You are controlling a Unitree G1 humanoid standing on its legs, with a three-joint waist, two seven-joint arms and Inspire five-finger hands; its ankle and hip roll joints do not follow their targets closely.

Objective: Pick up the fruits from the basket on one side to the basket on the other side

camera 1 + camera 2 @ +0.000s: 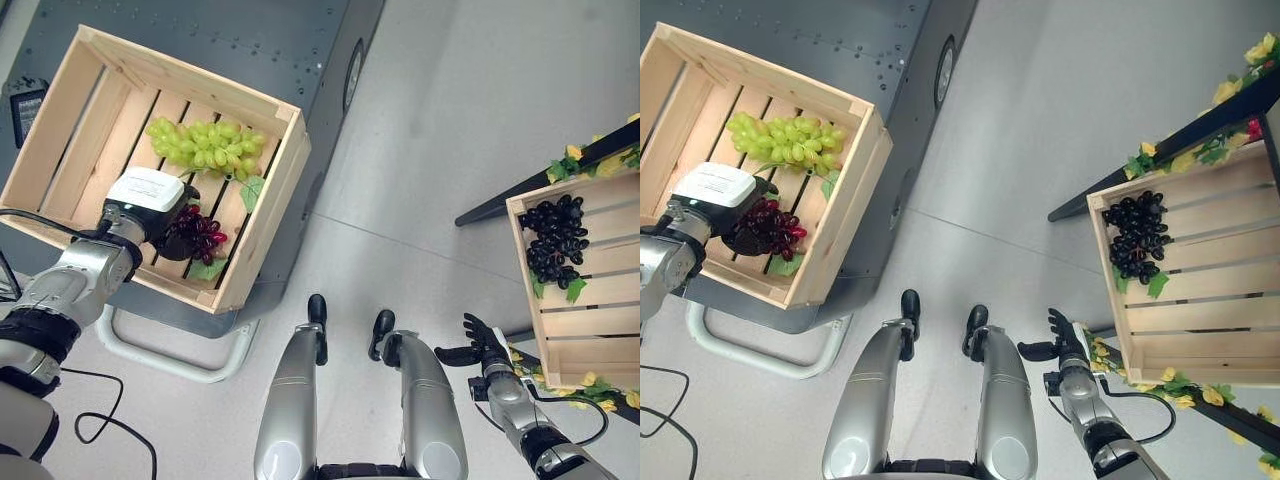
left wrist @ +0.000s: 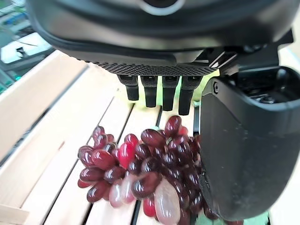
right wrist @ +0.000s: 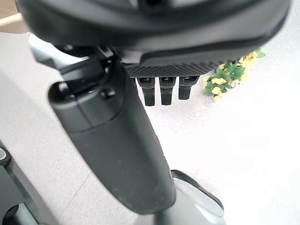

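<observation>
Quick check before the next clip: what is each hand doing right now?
Left hand: over the dark red grape bunch in the left wooden crate, fingers straight, open, not yet gripping.
Right hand: open, empty, beside the right wooden crate.

left crate [image 1: 262, 222]: two grape bunches inside, left hand [image 1: 150, 205] over one
right crate [image 1: 528, 268]: well right of left crate, one bunch inside

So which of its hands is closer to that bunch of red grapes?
Left. The left hand is right at the red grapes in the left crate; the right hand hangs low beside the right crate, far away.
</observation>
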